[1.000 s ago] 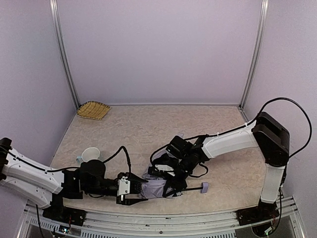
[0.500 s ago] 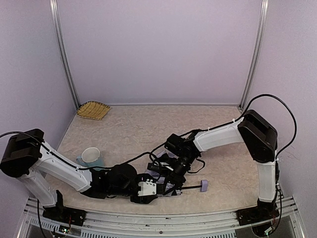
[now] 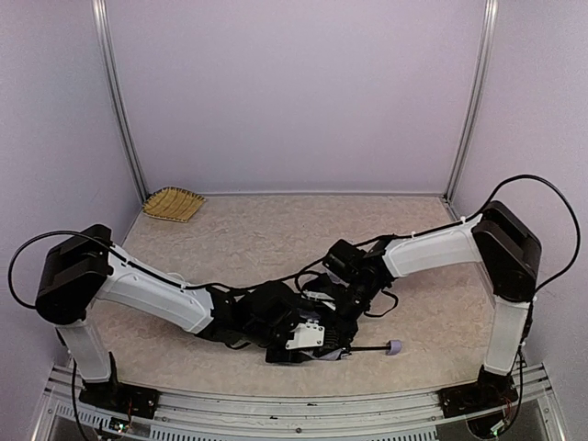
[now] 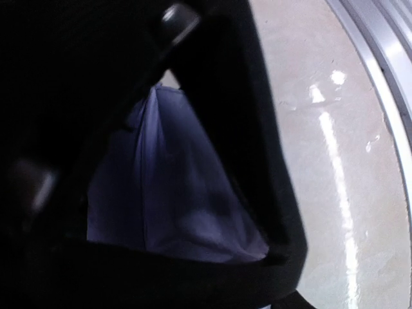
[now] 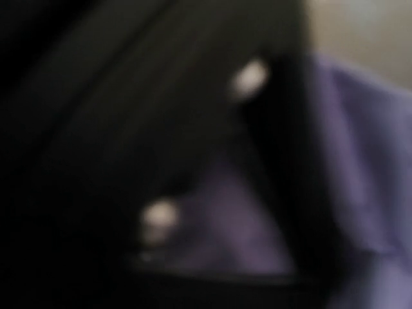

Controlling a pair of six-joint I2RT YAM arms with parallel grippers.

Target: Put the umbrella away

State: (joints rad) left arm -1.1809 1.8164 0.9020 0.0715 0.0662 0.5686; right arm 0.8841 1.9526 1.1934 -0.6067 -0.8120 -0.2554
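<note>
Lavender umbrella lies near the bench's front edge, buried under both arms, with just its handle poking out to the right. Left fingers and right fingers sit right against the fabric; can't tell if either pair is apart or clamped. Wicker tray sits far-left.
</note>
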